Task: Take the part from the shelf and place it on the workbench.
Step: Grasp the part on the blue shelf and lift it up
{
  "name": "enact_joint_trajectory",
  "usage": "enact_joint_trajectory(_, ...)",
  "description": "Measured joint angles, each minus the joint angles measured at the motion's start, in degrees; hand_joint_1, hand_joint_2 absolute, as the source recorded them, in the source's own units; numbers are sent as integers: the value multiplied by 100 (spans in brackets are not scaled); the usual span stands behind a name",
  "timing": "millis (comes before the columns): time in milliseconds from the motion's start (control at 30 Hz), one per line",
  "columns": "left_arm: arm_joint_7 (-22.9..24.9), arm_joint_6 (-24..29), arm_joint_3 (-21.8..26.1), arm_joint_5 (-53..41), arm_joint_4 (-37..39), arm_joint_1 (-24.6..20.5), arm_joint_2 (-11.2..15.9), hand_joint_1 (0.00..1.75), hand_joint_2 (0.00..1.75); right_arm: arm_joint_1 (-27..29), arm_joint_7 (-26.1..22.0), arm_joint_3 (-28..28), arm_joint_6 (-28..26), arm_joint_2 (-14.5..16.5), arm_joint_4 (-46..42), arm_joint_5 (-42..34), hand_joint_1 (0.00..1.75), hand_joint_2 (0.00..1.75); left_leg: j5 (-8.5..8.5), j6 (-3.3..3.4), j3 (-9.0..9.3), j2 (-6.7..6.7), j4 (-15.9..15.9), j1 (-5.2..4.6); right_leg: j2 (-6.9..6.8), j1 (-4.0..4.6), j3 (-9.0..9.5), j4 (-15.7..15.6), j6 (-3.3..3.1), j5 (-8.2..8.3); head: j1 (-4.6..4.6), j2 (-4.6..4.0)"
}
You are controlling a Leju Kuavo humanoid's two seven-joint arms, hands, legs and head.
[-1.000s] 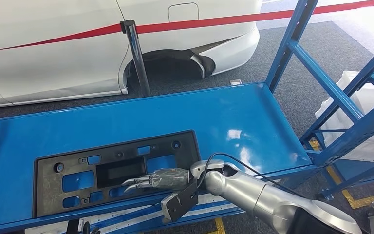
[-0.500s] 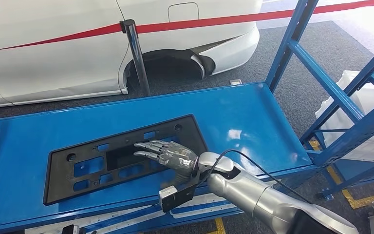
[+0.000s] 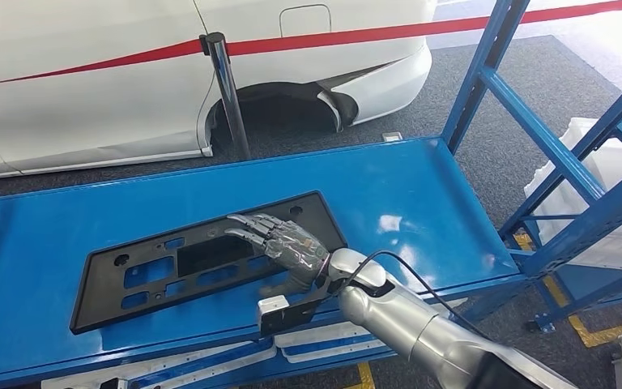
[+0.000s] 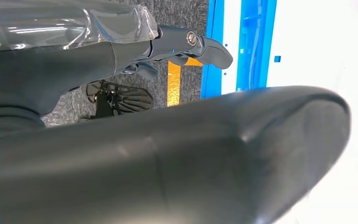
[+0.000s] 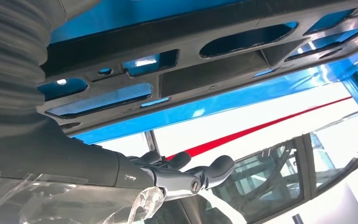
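Head view: right hand (image 3: 287, 245) fingers spread flat above part (image 3: 170, 263) lying mid-desk (image 3: 421, 194), holding nothing; placing step looks done, next withdraw arm.

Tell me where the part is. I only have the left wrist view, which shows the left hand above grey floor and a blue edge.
Observer: In the head view, the black part lies flat on the blue workbench.
Operator: Is the right hand gripping it?
Observer: No. The right hand is over the part's right end with its fingers spread, and the right wrist view shows a gap between its fingers and the part.
Operator: What's behind the bench?
Observer: A white car, with a metal post standing in front of it.
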Motion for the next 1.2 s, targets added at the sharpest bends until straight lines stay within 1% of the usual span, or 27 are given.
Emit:
enact_joint_trajectory(200, 0, -21, 58, 22, -1, 2, -2, 0, 0, 47, 59, -105, -94, 31, 49, 66, 0, 175, 0, 0, 0, 0, 1, 0, 0, 0, 0, 0, 0, 0, -1, 0)
enact_joint_trajectory(267, 0, -27, 77, 48, -2, 2, -4, 0, 0, 67, 111, -124, -208, 40, 51, 137, 0, 175, 0, 0, 0, 0, 1, 0, 0, 0, 0, 0, 0, 0, -1, 0)
enact_joint_trajectory(367, -1, -36, 89, 79, -2, 5, -11, 0, 0, 96, 283, -133, -532, 56, 51, 441, 0, 175, 0, 0, 0, 0, 0, 0, 0, 0, 0, 0, 0, 0, 1, 0)
enact_joint_trajectory(500, -5, -43, 113, 96, -1, 7, -36, 0, 0, 134, 663, -128, -1134, 106, 51, 1148, 0, 175, 0, 0, -1, 0, 0, 0, 0, 0, -1, 0, 0, 0, 0, 0)
enact_joint_trajectory(567, -7, -43, 121, 98, -1, 11, -44, 0, 0, 147, 916, -115, -1477, 136, 51, 1623, 0, 175, 0, 0, -1, 0, 0, -1, 0, 0, -1, 0, 0, 0, 0, 0)
enact_joint_trajectory(633, -7, -39, 123, 101, -1, 19, -48, 0, 0, 154, 1286, -86, -1888, 166, 51, 2277, 0, 175, 0, 0, -1, 0, 0, 0, 0, 0, -1, 0, 0, 0, 0, 0)
enact_joint_trajectory(700, -5, -26, 125, 105, -1, 29, -50, 0, 0, 159, 1753, -35, -2278, 196, 51, 3029, 0, 175, 0, 0, -1, 0, -1, 0, 0, 1, -1, 0, 0, 0, -1, 0)
enact_joint_trajectory(767, -3, -12, 126, 115, -1, 36, -51, 0, 0, 167, 2123, 24, -2515, 223, 53, 3632, 0, 175, 0, 0, -1, 0, -1, 0, 0, 1, -1, 0, -1, -1, -1, 0)
enact_joint_trajectory(867, -1, -8, 126, 145, -1, 40, -54, 0, 0, 189, 2298, 76, -2594, 255, 58, 3954, 0, 175, 0, 0, -2, 0, -2, 0, 0, 1, -1, 0, -1, -2, 0, 0)
enact_joint_trajectory(1200, 24, -9, 127, 160, -1, 42, -62, 0, 0, 199, 2305, 215, -2547, 300, 64, 4031, 0, 175, 0, 0, -2, 0, -1, 0, 0, 1, -1, 0, -1, -2, 0, 0)
